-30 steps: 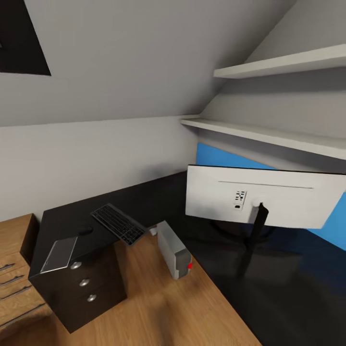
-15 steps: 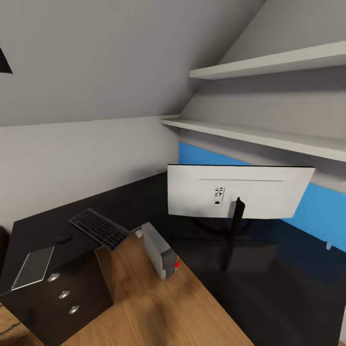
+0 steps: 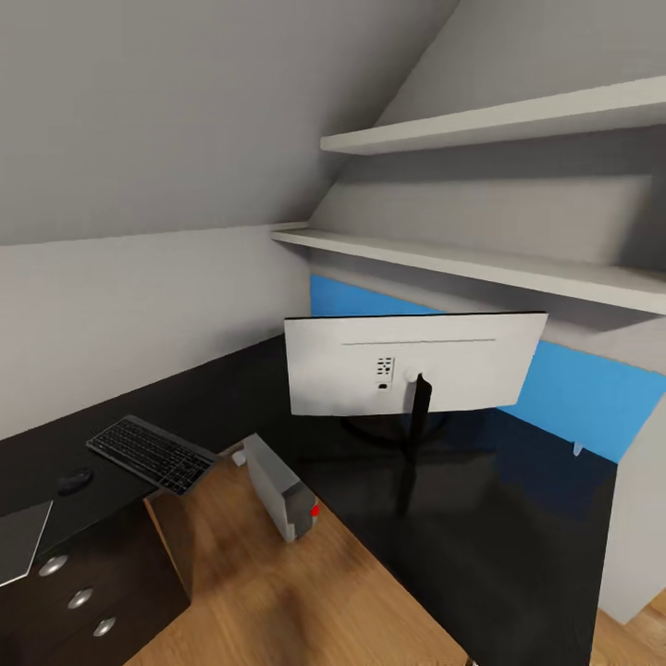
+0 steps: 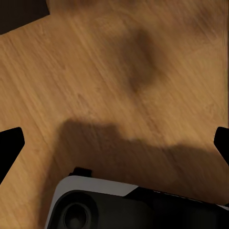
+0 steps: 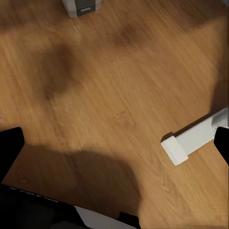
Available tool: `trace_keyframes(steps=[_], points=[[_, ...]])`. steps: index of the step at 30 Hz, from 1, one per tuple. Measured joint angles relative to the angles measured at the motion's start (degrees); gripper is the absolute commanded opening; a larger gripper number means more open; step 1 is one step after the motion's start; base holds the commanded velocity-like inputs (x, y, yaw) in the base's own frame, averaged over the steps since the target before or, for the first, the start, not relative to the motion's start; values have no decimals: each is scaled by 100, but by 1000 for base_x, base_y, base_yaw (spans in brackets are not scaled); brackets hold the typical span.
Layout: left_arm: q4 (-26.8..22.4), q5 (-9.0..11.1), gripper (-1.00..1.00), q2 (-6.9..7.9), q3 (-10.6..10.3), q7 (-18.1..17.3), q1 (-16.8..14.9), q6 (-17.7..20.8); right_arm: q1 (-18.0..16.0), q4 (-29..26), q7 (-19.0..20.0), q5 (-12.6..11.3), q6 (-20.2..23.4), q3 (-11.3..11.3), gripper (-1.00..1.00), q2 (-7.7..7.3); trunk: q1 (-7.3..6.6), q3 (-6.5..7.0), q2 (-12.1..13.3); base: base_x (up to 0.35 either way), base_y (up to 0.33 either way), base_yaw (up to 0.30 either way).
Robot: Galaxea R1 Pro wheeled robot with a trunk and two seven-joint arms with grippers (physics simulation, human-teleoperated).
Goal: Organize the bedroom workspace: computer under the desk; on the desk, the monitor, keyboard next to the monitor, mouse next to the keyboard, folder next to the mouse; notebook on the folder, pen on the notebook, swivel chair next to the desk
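The L-shaped black desk carries the monitor, whose light-grey back faces me. The keyboard lies on the desk's left wing, with the mouse just left of it. The computer stands on the wooden floor at the desk's inner corner. It also appears at the edge of the right wrist view, computer. My left gripper and right gripper are both open and empty above bare floor. The folder and swivel chair are out of view.
A flat grey rectangular item lies at the left wing's end, above drawers with silver knobs. Two white wall shelves hang over a blue back panel. A white desk leg stands near my right gripper.
The whole head view has shifted left as the camera turned right; the chest at the far left has gone out of frame. Nothing on the desk has moved.
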Motion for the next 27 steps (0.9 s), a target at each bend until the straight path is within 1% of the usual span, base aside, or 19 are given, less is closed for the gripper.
trace_keyframes(steps=[27], points=[[0,1,100,0,1,7,-1,0,0,0,0,0,-16,-4,100,-4,0,174,0,0,0,-180]])
